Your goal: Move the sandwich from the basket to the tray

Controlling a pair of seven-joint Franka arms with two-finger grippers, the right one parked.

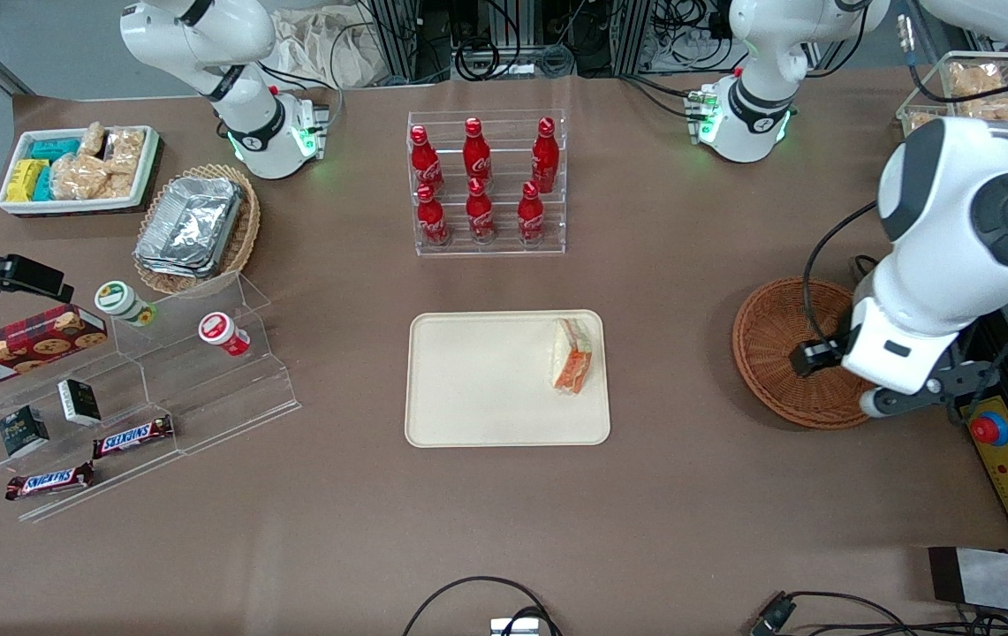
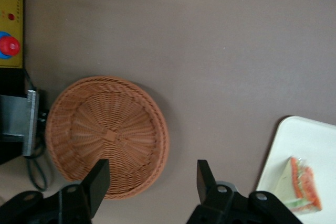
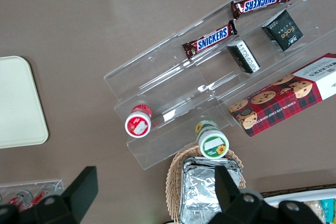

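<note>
The sandwich, a white-bread wedge with orange and green filling, lies flat on the cream tray, near the tray edge that faces the working arm. The round reddish-brown basket stands empty toward the working arm's end of the table, apart from the tray. My gripper hangs open well above the table. It is over the basket's rim on the side toward the tray, with nothing between its fingers. In the front view the arm's wrist hides only part of it.
A clear rack of red cola bottles stands farther from the front camera than the tray. A yellow control box with a red button sits beside the basket. An acrylic snack stand, a tan basket of foil containers and a white bin lie toward the parked arm's end.
</note>
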